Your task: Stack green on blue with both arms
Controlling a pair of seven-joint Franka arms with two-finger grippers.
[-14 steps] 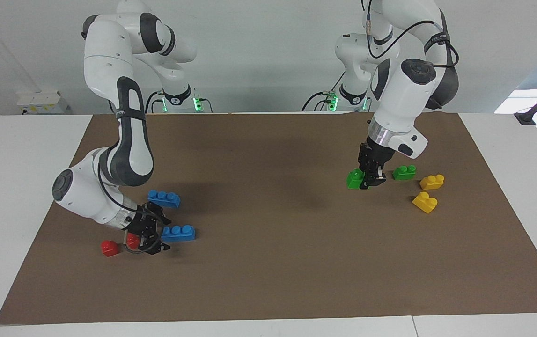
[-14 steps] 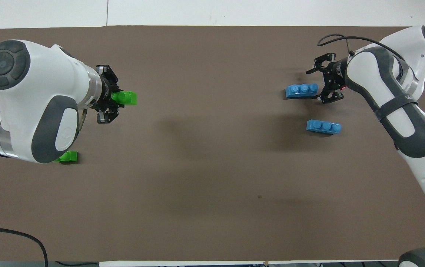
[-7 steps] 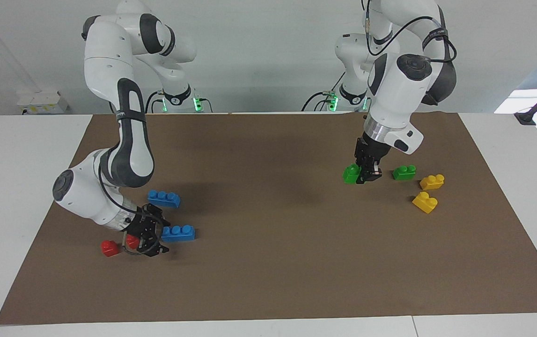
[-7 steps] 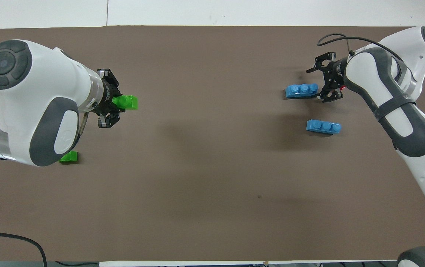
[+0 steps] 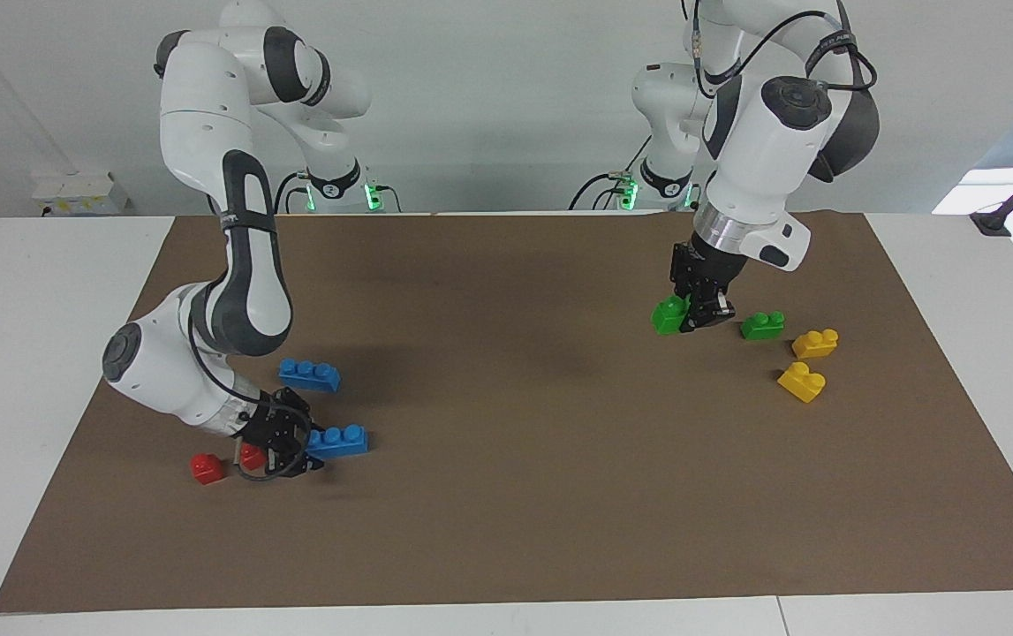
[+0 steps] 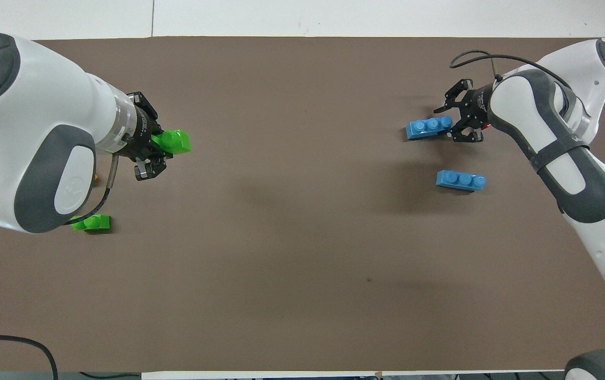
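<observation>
My left gripper (image 5: 690,318) is shut on a green brick (image 5: 669,314) and holds it above the brown mat (image 5: 524,495), toward the left arm's end; it also shows in the overhead view (image 6: 174,141). A second green brick (image 5: 762,325) lies on the mat beside it. My right gripper (image 5: 301,450) is low at the mat and open, with its jaws around the end of a blue brick (image 5: 340,440), which lies slightly skewed in the overhead view (image 6: 429,127). The other blue brick (image 5: 309,374) lies nearer to the robots.
Two red bricks (image 5: 207,468) (image 5: 250,456) lie beside the right gripper, toward the right arm's end. Two yellow bricks (image 5: 815,343) (image 5: 801,382) lie by the second green brick. The mat's wide middle (image 6: 302,221) is bare.
My left gripper has risen with the green brick off the mat. My right gripper has begun to close on the end of the blue brick, which has turned slightly.
</observation>
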